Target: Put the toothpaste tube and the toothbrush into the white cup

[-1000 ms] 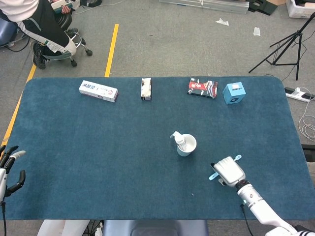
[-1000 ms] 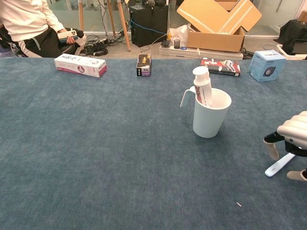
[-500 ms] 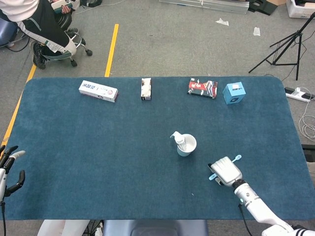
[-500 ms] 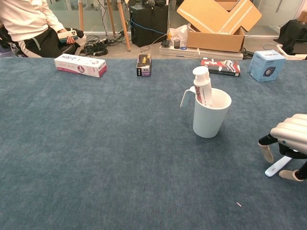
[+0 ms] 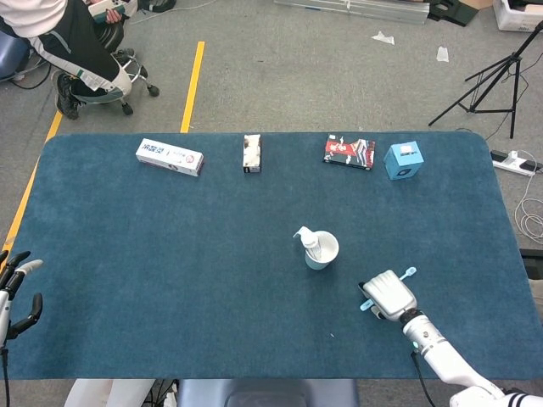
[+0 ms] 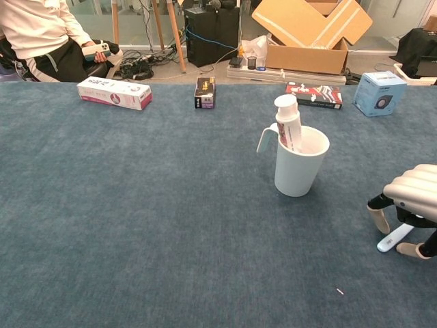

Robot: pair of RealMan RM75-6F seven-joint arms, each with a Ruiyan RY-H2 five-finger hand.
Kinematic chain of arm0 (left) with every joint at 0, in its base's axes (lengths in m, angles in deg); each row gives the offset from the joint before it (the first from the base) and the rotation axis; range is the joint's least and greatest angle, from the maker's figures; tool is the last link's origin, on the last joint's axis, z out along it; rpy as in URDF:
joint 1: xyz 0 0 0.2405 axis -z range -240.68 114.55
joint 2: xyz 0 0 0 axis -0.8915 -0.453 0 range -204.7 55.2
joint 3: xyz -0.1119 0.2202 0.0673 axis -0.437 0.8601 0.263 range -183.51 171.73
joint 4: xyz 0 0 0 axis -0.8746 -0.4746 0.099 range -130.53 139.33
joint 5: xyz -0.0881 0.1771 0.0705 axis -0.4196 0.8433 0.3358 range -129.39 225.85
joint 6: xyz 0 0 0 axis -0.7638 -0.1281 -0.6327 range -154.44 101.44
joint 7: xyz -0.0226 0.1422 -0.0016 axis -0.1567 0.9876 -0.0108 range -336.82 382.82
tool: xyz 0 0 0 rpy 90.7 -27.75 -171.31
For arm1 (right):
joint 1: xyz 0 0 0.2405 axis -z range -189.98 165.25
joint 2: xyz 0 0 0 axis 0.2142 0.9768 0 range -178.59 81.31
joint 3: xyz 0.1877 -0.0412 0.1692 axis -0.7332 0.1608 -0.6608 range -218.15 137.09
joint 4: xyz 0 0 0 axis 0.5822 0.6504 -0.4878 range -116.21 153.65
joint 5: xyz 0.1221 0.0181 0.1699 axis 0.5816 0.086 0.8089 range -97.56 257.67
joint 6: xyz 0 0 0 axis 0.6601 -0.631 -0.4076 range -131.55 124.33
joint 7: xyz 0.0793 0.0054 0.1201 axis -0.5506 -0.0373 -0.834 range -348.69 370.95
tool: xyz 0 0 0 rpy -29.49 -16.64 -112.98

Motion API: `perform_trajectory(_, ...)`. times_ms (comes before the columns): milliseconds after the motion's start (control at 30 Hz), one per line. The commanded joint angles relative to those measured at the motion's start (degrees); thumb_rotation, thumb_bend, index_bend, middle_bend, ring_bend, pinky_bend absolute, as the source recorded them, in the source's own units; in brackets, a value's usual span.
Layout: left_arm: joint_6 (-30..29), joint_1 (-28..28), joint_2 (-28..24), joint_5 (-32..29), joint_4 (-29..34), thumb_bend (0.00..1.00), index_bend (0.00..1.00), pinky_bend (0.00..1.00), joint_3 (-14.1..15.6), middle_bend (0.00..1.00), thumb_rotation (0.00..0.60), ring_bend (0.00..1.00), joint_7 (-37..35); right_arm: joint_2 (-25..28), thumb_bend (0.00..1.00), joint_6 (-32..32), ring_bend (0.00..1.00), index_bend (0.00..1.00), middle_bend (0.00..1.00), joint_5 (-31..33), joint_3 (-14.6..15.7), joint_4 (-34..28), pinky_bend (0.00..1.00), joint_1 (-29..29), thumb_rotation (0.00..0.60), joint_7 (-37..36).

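Note:
The white cup (image 5: 322, 252) (image 6: 299, 169) stands upright near the table's middle. The toothpaste tube (image 5: 310, 242) (image 6: 288, 124) stands in it, cap end up, leaning on the rim by the handle. The toothbrush (image 5: 409, 273) (image 6: 394, 239) lies flat on the blue cloth to the right of the cup. My right hand (image 5: 389, 293) (image 6: 412, 195) arches over it with fingertips down on either side; the brush's middle is hidden beneath the hand and I see no grip on it. My left hand (image 5: 17, 288) hangs at the table's front left corner, fingers apart, holding nothing.
Along the far edge sit a toothpaste box (image 5: 170, 157) (image 6: 114, 93), a small dark box (image 5: 252, 153) (image 6: 205, 92), a red-black packet (image 5: 349, 152) (image 6: 314, 95) and a blue box (image 5: 403, 160) (image 6: 379, 93). A person sits beyond the far left corner.
My right hand has shifted slightly left over the toothbrush and settled a little lower. The toothbrush, cup and left hand have not moved.

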Motion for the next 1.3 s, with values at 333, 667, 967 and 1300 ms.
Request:
perform_trajectory(333,-0.1,0.0,0.0,0.1,0.0,0.5,0.22,0.03,0.0,0.16,0.6,0.02,0.0,-0.2,0.2,-0.7,1.0,0.54,1.0,1.2,0.0,-0.2,1.0,-0.4,0.6,1.2)
perform_trajectory(667,-0.2,-0.1,0.0,0.2,0.0,0.5,0.22,0.03,0.0,0.16,0.6,0.02,-0.1,-0.3,0.23,-0.8,1.0,0.58,1.0,1.6,0.1,-0.1,1.0,-0.5,0.6,1.4)
perform_trajectory(967,-0.2,-0.1,0.0,0.1,0.0,0.5,0.22,0.03,0.0,0.16,0.6,0.02,0.0,0.7,0.25,-0.3,1.0,0.6,1.0,1.2,0.2,-1.6,1.0,-0.4,0.6,0.5)
perform_trajectory(1300,-0.2,-0.1,0.1,0.1,0.0,0.5,0.22,0.03,0.0,0.16,0.6,0.02,0.2,4.2,0.25,1.8,1.0,0.6,1.0,-0.3,-0.2,-6.4,1.0,-0.3,0.6,-1.2)
